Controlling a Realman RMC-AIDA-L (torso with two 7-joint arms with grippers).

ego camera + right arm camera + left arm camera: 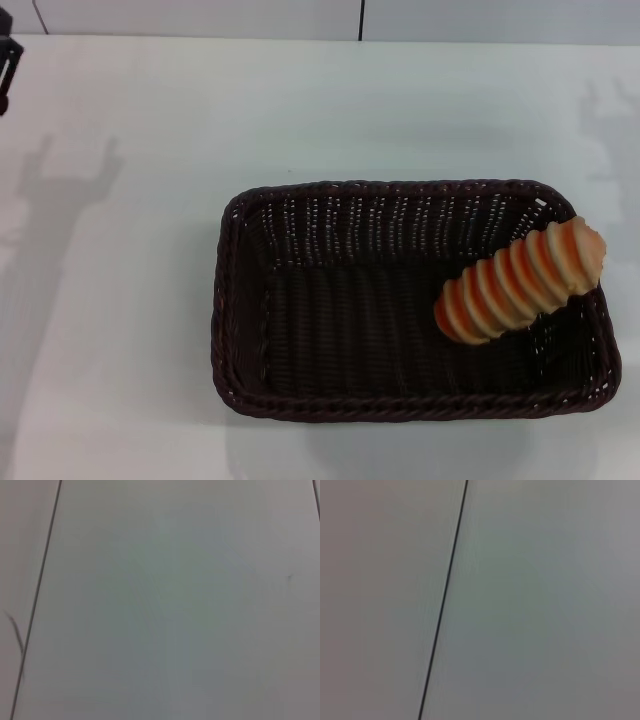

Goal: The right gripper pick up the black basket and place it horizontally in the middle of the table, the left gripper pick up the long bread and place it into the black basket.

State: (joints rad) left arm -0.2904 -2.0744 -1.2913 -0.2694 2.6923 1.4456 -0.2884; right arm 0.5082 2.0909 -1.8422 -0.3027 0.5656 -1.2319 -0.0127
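Black basket (pixel 300 330) holds long bread (pixel 520 283).

White table (pixel 130 300), the black basket (pixel 300 405) flat on it, lengthwise across the middle

Left gripper (pixel 8 70) (a dark sliver) cut off at frame edge.

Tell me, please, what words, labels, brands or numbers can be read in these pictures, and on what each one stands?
None: no text, label, brand, number or sign shows in any view.
The black basket, the long bread lying in it and the table are all unmarked.
Both wrist views show only plain pale surfaces with thin dark lines.
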